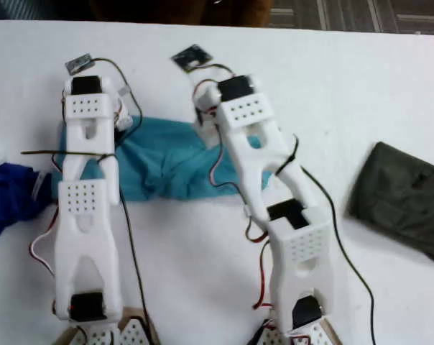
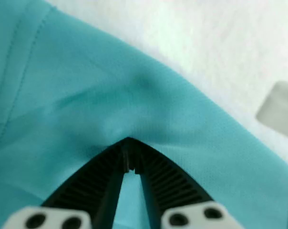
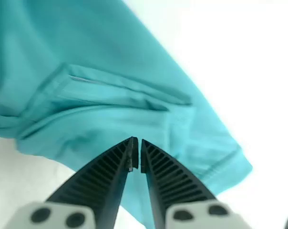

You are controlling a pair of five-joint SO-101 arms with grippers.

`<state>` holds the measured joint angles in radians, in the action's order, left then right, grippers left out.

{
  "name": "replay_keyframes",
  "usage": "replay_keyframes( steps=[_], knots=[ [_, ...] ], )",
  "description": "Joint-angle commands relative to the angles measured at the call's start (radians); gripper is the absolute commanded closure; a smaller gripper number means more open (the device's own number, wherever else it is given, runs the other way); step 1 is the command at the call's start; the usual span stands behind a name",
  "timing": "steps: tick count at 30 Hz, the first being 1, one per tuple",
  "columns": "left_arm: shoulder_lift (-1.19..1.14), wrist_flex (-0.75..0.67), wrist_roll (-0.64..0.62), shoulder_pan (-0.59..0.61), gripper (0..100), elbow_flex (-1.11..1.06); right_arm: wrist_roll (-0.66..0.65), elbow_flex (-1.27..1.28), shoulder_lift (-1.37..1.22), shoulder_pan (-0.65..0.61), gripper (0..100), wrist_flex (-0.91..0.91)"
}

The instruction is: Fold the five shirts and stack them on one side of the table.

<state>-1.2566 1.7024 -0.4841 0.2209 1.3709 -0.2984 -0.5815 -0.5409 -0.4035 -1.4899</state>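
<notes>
- Across the middle of the tabletop (image 1: 346, 79), under both arms, lies the teal shirt (image 1: 167, 169). In the high view its long axis runs side to side, crosswise to the line your two arms reach along.
- Your left fingers (image 2: 103, 179) are pressed together with a tuck of teal cloth nipped at their tips. Creases draw in to that point and the cloth spreads away ahead and to both sides, so this grip sits within the shirt's body, not at a corner.
- Your right fingers (image 3: 106, 176) are nearly closed but empty, hovering over a layered, stitched edge of the same shirt. Bare tabletop begins just beyond and a hemmed corner lies close by, so they are near one end of the garment.
- Only your left arm has the shirt in hand, so it is nearer. What matters is that the points under your two grippers lie apart along the long axis.
- My judgement is that the coming fold should carry both points together across that axis, level with each other, or the cloth will skew.
- The blue shirt (image 1: 8, 194) lies bunched at one side edge, just beside the teal shirt's end, so watch that you don't drag it along.
- The dark green shirt (image 1: 404, 201) lies well apart at the opposite side, already folded, so you look to be partway through the task.
</notes>
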Motion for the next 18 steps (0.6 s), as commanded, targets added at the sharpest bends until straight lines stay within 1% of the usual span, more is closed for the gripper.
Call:
replay_keyframes(
  steps=[1,7,11,15,18],
  knots=[
    [0.008,0.018,-0.011,0.035,98,0.013,0.003,-0.044,-0.024,0.051,97.9,0.002],
    [0.008,0.018,-0.011,0.034,98,0.013,0.003,-0.046,-0.165,0.061,97.9,0.073],
    [0.008,0.018,-0.011,0.034,98,0.013,0.003,-0.064,-0.189,0.079,97.9,0.087],
    [0.008,0.017,-0.009,0.029,98,0.013,0.003,-0.192,-0.166,0.125,97.9,0.012],
    [0.009,0.018,-0.008,0.028,95,0.013,0.003,-0.319,-0.136,0.142,97.9,-0.119]
  ],
)
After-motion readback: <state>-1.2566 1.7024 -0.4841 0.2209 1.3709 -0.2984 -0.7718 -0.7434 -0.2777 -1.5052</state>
